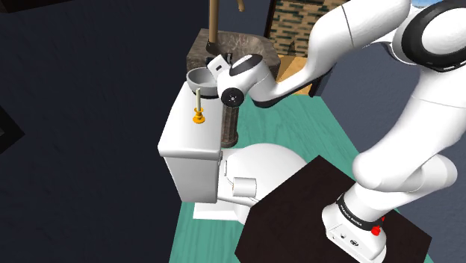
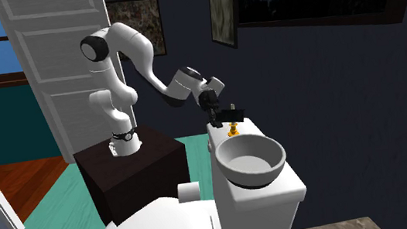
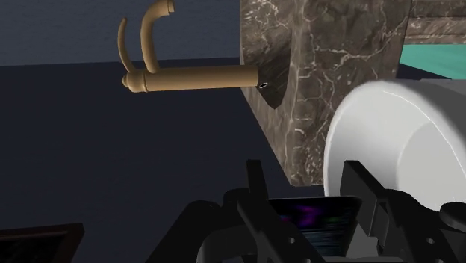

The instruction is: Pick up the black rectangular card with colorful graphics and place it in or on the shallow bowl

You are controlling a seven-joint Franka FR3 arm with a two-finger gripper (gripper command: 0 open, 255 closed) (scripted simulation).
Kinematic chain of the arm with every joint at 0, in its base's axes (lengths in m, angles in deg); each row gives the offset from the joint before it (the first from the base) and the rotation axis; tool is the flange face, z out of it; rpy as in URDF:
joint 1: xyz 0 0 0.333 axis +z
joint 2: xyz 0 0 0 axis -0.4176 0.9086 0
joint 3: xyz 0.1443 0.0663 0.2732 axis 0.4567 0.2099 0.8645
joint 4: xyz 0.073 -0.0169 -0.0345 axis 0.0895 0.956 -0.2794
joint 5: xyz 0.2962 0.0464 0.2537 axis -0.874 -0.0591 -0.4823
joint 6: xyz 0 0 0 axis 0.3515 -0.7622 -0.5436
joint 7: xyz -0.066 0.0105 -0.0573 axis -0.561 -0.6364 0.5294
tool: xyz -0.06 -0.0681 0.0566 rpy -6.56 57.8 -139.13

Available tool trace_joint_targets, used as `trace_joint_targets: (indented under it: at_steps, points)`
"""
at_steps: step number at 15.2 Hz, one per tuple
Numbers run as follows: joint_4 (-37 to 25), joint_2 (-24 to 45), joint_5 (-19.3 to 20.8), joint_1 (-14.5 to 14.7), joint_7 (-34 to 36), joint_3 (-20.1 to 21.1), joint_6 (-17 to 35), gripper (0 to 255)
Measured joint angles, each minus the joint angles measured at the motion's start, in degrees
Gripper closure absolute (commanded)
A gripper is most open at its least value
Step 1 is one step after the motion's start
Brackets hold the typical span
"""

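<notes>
Black two-finger gripper (image 3: 308, 190) is pinching the black rectangular card w/ colourful graphics (image 3: 314, 223). Both fingers are pressing on its edges, w/ purple & blue streaks showing on the face btwn them.

In the second exterior view the gripper (image 2: 222, 116) is holding the card (image 2: 234, 113) in the air over the far end of the white toilet tank lid (image 2: 280, 190), not touching it. A small gold-yellow upright item (image 2: 232, 130) is standing on the lid just under the card. In the shoulder view that item (image 1: 198, 113) is sitting around the middle of the lid (image 1: 187, 133).

The shallow grey round bowl (image 2: 251, 159) is resting on the lid's near end in the second exterior view, apart from the card & lower than it. In the shoulder view the bowl (image 1: 197, 77) is lying at the lid's far end, right beside the arm's wrist. In the wrist view its pale outer wall (image 3: 396, 142) is looming close beside one finger.

Behind the bowl a grey-brown veined marble counter block (image 3: 321, 75) is standing, w/ a brown curved faucet (image 3: 187, 76) sticking out of it.

The white Franka arm (image 2: 129, 51) is reaching from the dark brown box stand (image 2: 134, 171) toward the tank — the stand is sitting on the teal floor (image 1: 328, 127) next to the white toilet seat cover (image 1: 261, 161). A white paper roll (image 1: 245, 185) is lying by the bowl of the toilet.
</notes>
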Motion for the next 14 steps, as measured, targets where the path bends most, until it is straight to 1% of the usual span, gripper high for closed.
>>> trace_joint_targets:
  at_steps: [2,5,6,7,14]
  points:
    - [-3.9,4.6,2.4,1.5,-1.8,-1.4,-1.1,255]
    - [-11.3,11.3,6.0,3.4,-5.1,-3.8,-0.7,255]
    - [-15.0,14.4,7.5,4.7,-6.7,-4.9,-0.6,255]
    - [-16.4,15.7,8.3,5.0,-7.1,-5.5,-0.3,255]
    - [-17.1,19.8,11.6,6.8,-5.0,-7.5,-2.0,255]
